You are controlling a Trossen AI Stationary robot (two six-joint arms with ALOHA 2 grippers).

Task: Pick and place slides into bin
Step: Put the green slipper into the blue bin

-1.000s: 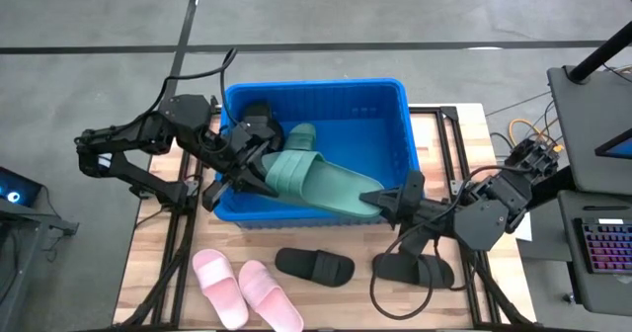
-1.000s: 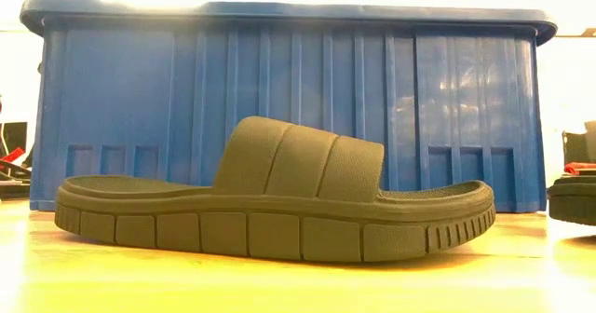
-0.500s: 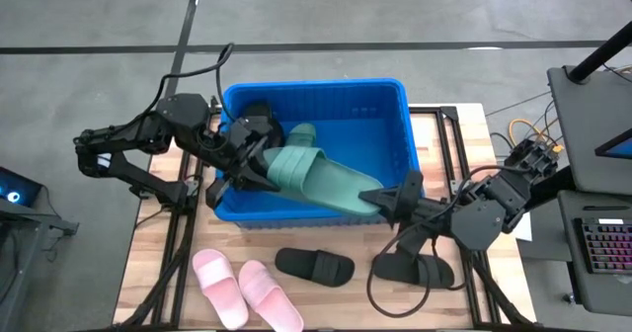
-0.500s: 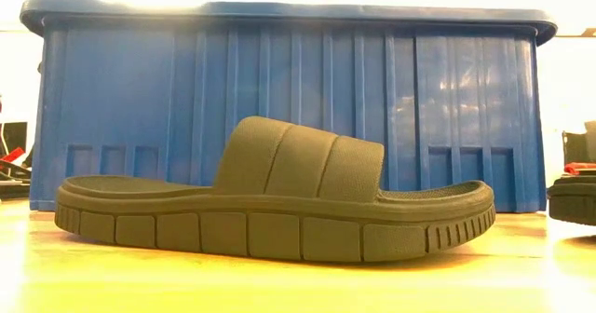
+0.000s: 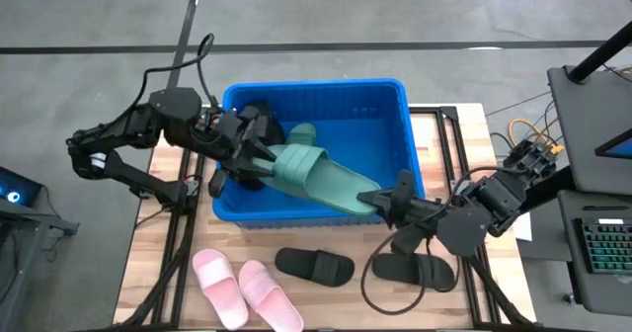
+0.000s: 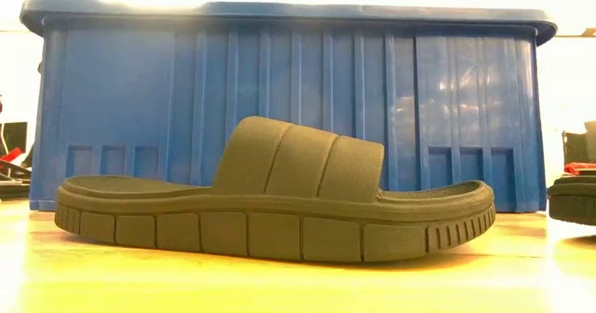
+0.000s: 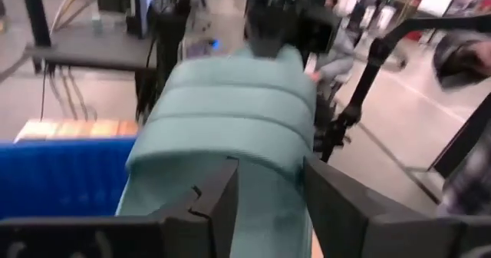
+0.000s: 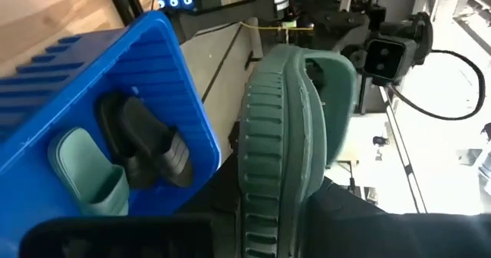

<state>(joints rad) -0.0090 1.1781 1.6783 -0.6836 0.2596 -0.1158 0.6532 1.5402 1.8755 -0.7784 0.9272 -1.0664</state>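
The left gripper [image 5: 259, 162] stands parted around the green slide [image 5: 316, 177], which slants over the bin [image 5: 400, 124]; the right gripper [image 5: 387, 200] pinches its other end — pink [image 5: 247, 288] and black slides [image 5: 314, 266] wait outside.

Blue bin [image 5: 400, 124]: big rectangular tub w/ ribbed walls, rolled rim, upright at back-centre of counter. Green slide [image 5: 316, 177] held tilted in the air above bin, heel end over the front-right rim, strap end toward bin's left. Inside bin at back-left: 2nd green slide [image 5: 301, 133] & two black slides [image 5: 259, 113]. On counter in front of bin: pink pair [image 5: 245, 289] side by side at left, black slide [image 5: 314, 265] centre, another black slide [image 5: 415, 269] to its right.
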